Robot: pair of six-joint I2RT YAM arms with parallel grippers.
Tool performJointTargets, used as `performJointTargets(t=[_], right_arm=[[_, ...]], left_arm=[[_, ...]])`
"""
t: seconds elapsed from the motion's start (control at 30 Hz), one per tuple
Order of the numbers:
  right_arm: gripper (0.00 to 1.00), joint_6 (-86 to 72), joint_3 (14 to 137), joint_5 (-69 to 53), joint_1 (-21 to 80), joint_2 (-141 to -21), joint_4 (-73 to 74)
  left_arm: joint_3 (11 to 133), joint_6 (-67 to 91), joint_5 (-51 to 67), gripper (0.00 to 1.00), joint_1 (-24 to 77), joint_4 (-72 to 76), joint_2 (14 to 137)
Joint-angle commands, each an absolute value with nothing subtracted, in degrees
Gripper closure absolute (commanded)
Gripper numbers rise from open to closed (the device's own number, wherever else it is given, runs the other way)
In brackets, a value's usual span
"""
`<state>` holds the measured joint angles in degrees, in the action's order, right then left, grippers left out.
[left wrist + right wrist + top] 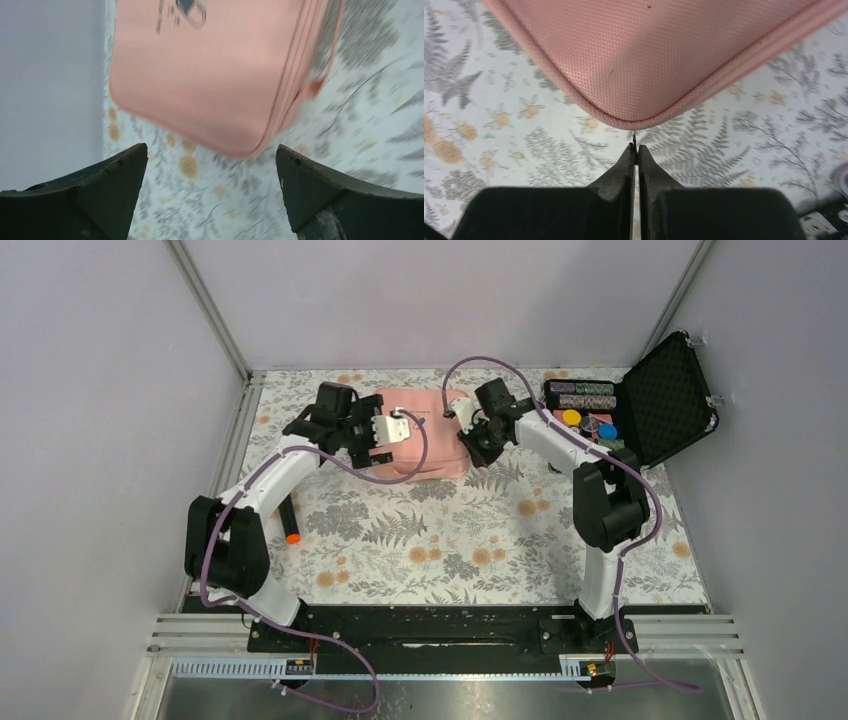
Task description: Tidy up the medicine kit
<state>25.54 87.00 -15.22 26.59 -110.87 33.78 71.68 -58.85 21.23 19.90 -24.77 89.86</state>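
Observation:
The medicine kit (425,445) is a pink soft pouch lying closed on the floral cloth at the back middle, with its dark logo (187,10) facing up. My left gripper (385,435) hovers at the kit's left end. In the left wrist view the left gripper (212,150) is wide open with nothing between its fingers, and the kit (215,75) sits just beyond them, blurred. My right gripper (470,435) is at the kit's right end. In the right wrist view the right gripper (634,146) is shut on a thin zipper pull (634,137) at a rounded corner of the kit (664,50).
A black hard case (650,400) stands open at the back right, with colourful chips inside. A black marker with an orange tip (290,522) lies by the left arm. Grey walls close in on the left, right and back.

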Motion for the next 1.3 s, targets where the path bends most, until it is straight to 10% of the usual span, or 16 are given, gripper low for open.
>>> performJointTargets(t=[0.0,0.53,1.03,1.27], right_arm=[[1.0,27.1,94.1,-9.9,21.8,-114.0,36.4],[1.0,28.0,113.3,-5.2,19.4,-125.3,41.0],[1.0,27.1,128.0,-7.8,20.7,-133.1,47.5],[1.0,31.3,136.4,-5.2,26.1,-139.9,44.1]], left_arm=[[70.3,-80.5,19.9,0.01,17.0,-25.0,92.5],[61.6,-100.1,27.1,0.17,18.2,3.9,98.6],[56.5,-96.6,23.4,0.93,25.6,-5.8,96.5],[55.8,-70.9,28.6,1.0,29.5,-18.1,86.5]])
